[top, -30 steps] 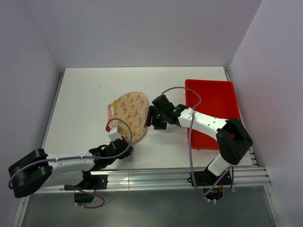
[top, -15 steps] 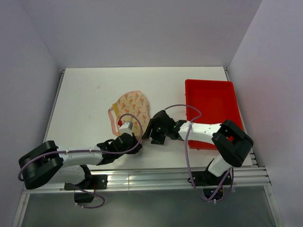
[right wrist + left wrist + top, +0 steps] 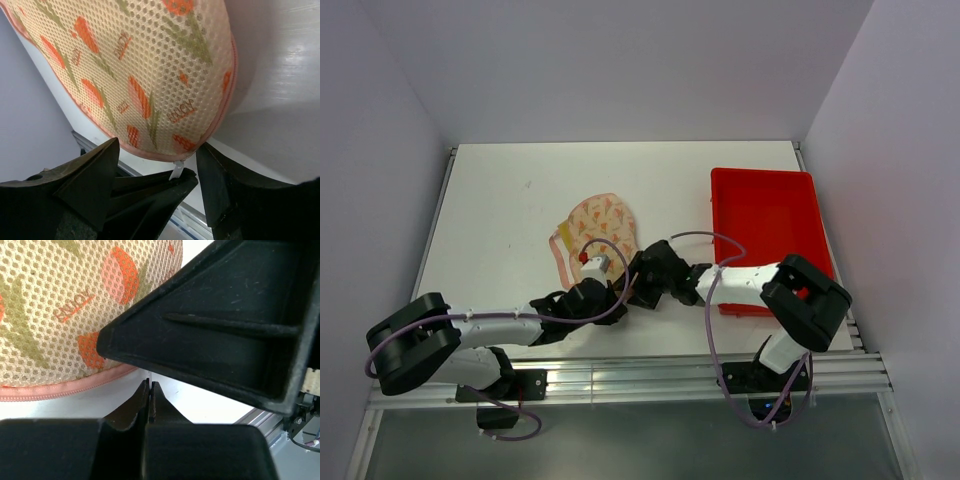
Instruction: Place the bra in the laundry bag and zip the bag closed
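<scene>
The laundry bag (image 3: 598, 228) lies folded shut, printed side up, on the white table; its pink zipper edge (image 3: 60, 390) shows in the left wrist view. My left gripper (image 3: 150, 383) is shut on the small white zipper pull (image 3: 176, 170) at the bag's near end (image 3: 150, 75). My right gripper (image 3: 157, 147) is open, one finger on each side of that same end, close to the left gripper (image 3: 608, 291). In the top view the right gripper (image 3: 642, 282) sits just right of it. The bra is hidden; only a thin yellowish strip shows at the bag's left edge.
A red plastic tray (image 3: 765, 235) stands at the right, with the right arm's forearm (image 3: 740, 282) across its near edge. The aluminium rail (image 3: 650, 375) runs along the table's near edge, close behind both grippers. Grey walls close in the left, back and right.
My left gripper has slid right along the bag's near edge. My right gripper has come down from the bag's right side to its near end, and the two grippers now meet there.
</scene>
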